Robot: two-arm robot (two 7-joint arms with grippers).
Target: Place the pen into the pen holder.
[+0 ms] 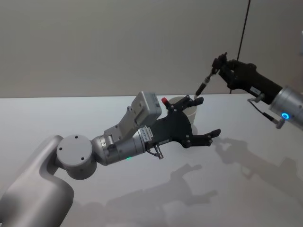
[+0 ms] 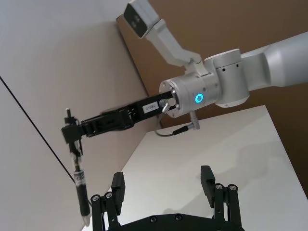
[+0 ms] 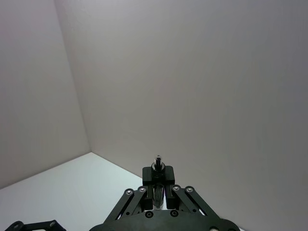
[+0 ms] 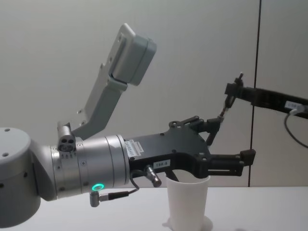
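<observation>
Pen (image 1: 203,86), one, pinched in right tool (image 1: 218,64), hanging tip-down above one white pen holder (image 4: 187,202) on tabletop (image 1: 246,189). Left tool (image 1: 204,120) spread beside holder's rim, gripping nothing.

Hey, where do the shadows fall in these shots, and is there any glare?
Head view: soft grey shadows of both arms lie on the white table, below and right of the left gripper. Chest view: the pen holder is evenly lit, no glare. Left wrist view: the right arm's blue ring light glows.

pen holder (image 1: 189,109): mostly behind left claw (image 1: 204,118) | pen (image 2: 80,183): tip in view
</observation>
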